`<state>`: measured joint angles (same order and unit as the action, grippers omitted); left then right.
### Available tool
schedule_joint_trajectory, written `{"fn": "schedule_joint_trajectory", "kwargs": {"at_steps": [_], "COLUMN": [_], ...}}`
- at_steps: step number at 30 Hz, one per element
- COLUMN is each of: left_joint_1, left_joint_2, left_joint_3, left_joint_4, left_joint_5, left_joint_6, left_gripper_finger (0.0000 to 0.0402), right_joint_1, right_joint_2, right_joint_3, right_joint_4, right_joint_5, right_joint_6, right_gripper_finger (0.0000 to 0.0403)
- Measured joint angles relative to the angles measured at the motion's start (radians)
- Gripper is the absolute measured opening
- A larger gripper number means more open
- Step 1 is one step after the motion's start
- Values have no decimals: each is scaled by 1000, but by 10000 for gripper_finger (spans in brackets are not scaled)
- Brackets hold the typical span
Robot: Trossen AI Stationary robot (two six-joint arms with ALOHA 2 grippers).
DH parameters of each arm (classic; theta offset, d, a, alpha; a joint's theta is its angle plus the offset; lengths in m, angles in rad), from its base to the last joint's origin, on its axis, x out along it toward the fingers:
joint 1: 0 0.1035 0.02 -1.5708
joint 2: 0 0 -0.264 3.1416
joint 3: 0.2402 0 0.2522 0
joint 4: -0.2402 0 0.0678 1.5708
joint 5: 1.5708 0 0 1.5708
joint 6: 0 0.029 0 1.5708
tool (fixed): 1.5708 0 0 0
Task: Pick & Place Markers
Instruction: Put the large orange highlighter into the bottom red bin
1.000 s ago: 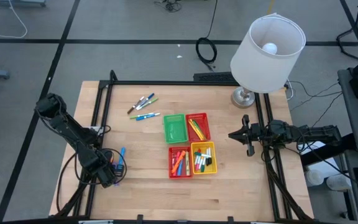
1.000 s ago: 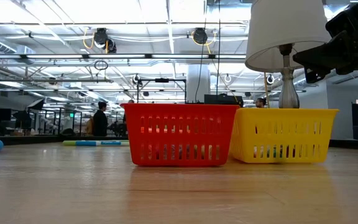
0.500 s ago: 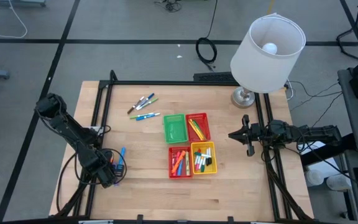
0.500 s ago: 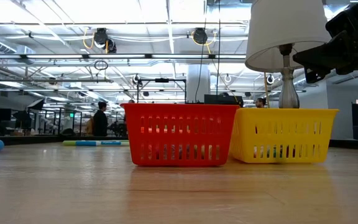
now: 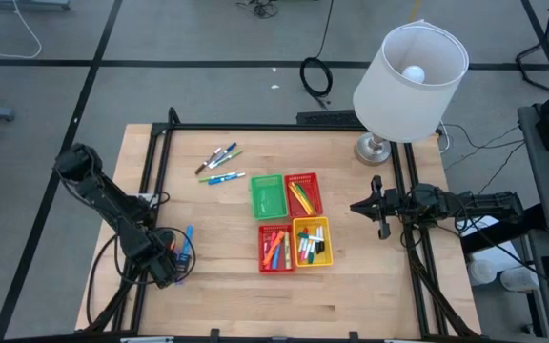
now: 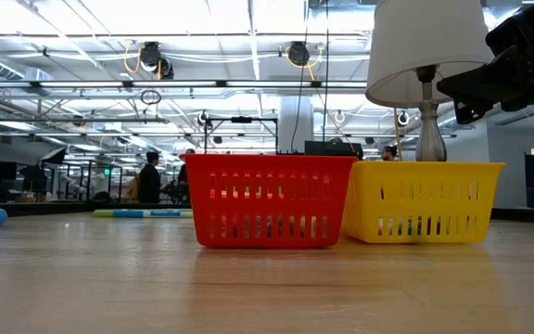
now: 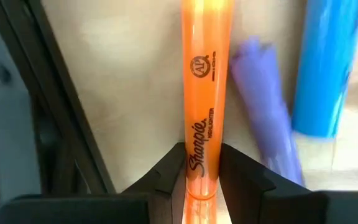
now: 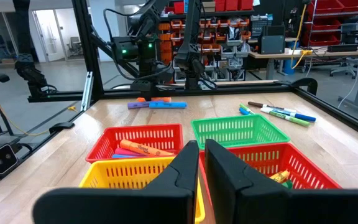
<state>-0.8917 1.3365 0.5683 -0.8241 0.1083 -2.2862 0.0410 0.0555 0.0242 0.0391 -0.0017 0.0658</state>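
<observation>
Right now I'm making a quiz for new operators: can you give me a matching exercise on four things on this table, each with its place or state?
Things:
1. orange highlighter marker
2. green plastic basket
3. yellow plastic basket
4. right gripper

Places or states:
A. shut, empty, beside the baskets
B. holds no markers
C. between the left gripper's fingers
D. holds white markers with black caps

Pairs: 1-C, 2-B, 3-D, 4-A
</observation>
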Motion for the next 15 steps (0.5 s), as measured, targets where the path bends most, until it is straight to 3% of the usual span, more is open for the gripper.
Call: {"fn": "schedule_joint_trajectory", "kwargs": {"at_steps": [7,15], "left_joint_1": [1,3], "left_joint_2": [-47,-73], "left_joint_3": [122,159], "left_joint_4": [-285,-273], "left_joint_5": [-105,-321], "left_joint_6": [0,106], "left_gripper_finger": [92,92], "right_joint_1": [0,0], "right_joint_2": [0,0], "right_joint_3": [0,0], "right_joint_4": [0,0], "right_joint_5": [0,0], "right_joint_6": [0,0], "right_gripper_finger": [18,18]}}
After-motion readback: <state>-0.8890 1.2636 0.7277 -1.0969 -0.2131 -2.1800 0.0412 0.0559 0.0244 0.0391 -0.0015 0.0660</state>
